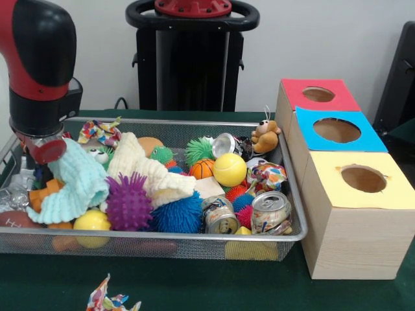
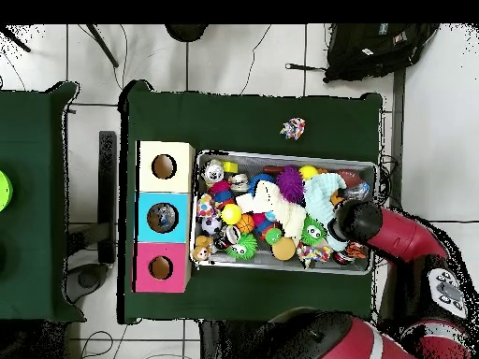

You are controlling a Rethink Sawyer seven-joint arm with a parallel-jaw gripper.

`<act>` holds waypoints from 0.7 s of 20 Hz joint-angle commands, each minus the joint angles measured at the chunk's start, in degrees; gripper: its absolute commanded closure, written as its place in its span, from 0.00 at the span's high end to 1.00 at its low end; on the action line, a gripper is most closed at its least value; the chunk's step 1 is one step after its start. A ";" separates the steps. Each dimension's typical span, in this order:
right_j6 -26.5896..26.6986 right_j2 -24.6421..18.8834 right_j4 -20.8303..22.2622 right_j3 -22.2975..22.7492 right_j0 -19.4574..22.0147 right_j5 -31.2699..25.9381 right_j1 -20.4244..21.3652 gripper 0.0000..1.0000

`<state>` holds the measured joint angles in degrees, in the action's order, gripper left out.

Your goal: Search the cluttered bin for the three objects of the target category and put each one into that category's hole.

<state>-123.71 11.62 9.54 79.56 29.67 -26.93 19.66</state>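
Wire mesh bin: packed with toys, cans and cloths. Red and black arm reaching down into the bin's end farthest from the boxes. Row of 3 wooden boxes just beside the bin, each with 1 round hole: yellow-topped box, blue-topped box, red-topped box. Gripper: sunk among clutter against a pale mint knitted cloth; opening and hold cannot be told.

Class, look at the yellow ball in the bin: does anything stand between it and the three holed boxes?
Only the bin's mesh wall and other things in the bin lie between the yellow ball and the boxes; the holes are open on top.
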 commanded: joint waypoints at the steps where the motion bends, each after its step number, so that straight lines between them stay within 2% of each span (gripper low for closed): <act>1: -5.58 -6.90 -1.84 -1.54 1.90 6.06 -8.77 1.00; 8: -3.92 -4.21 -0.97 -0.21 0.56 0.15 -1.94 1.00; 14: -1.89 -4.39 -1.24 -2.01 0.39 -4.44 0.81 1.00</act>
<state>-123.71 11.62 9.67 79.56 29.68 -27.28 20.64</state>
